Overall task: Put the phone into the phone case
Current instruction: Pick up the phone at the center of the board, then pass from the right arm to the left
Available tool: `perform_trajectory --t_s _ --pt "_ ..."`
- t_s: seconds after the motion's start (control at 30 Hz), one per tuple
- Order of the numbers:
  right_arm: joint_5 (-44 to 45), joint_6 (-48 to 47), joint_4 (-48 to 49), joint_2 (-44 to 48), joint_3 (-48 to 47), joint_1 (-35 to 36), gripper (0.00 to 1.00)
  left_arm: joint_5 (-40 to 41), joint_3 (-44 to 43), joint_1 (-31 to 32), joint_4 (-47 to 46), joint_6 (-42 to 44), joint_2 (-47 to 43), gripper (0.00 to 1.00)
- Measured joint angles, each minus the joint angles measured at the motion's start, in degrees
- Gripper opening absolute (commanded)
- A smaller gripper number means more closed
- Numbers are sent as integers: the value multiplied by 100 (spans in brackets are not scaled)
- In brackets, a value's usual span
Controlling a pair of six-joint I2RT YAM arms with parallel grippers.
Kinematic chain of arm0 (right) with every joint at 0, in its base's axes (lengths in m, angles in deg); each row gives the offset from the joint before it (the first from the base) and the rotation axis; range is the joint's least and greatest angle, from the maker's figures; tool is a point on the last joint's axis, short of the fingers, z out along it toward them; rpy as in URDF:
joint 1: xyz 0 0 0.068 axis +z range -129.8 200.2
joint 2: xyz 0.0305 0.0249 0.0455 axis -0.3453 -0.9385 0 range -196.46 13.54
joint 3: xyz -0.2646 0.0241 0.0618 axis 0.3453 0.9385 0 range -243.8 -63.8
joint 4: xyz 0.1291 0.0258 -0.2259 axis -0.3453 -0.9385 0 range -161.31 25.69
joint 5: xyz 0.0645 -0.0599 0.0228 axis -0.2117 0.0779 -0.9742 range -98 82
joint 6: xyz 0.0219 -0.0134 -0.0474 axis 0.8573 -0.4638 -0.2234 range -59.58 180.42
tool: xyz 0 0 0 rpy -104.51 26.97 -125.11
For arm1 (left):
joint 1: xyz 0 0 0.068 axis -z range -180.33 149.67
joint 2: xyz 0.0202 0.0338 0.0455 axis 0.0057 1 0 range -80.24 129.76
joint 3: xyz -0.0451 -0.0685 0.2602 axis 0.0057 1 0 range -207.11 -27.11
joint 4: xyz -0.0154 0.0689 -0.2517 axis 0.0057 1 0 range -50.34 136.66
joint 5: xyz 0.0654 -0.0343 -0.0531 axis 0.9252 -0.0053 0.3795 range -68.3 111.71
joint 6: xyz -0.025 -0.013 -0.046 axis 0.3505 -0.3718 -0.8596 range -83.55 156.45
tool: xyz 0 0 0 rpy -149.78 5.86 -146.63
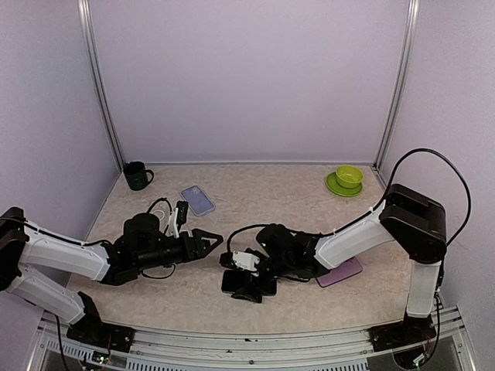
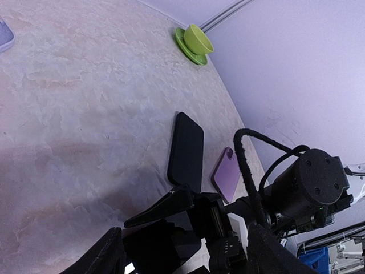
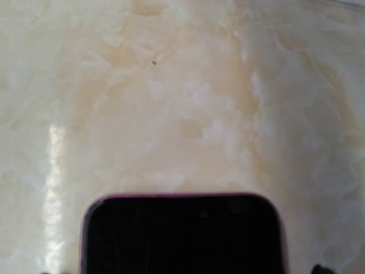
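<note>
The phone (image 3: 182,240), black-screened with a thin purple rim, lies flat on the marbled table (image 1: 255,193) near its front middle, directly under the right gripper (image 1: 241,278); that gripper's fingers stand spread about as wide as they go, one on each side of the phone, and the right wrist view shows bare table between the phone's edge and the finger tip in the lower corner, so nothing is gripped; the left gripper (image 1: 210,240) points at it from just to the left, apart from it, its two fingers (image 2: 108,254) well parted and empty; past the right gripper the left wrist view shows a black slab (image 2: 186,149) flat on the table, with a glossy purple slab (image 1: 342,272) just beside it, half under the right forearm; a lilac slab (image 1: 197,200) lies farther back, to the left of centre; which of these flat pieces is the phone case I cannot tell; a dark green mug (image 1: 137,176) stands at the back left corner, and a lime green cup (image 1: 349,176) sits on its saucer (image 1: 335,186) at the back right.
</note>
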Motion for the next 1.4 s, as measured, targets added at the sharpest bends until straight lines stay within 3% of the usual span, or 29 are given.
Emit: perform_trajectory --t_s 0.6,1.0,1.4 --pt "-391 107 -173 -173 -221 -122 65 149 11 24 122 -28 125 72" --pt "-66 177 68 393 496 -125 60 90 46 24 -98 -199 748 71" --pt "588 302 984 1226 1209 -125 58 -439 -20 149 -848 -380 1499 69"
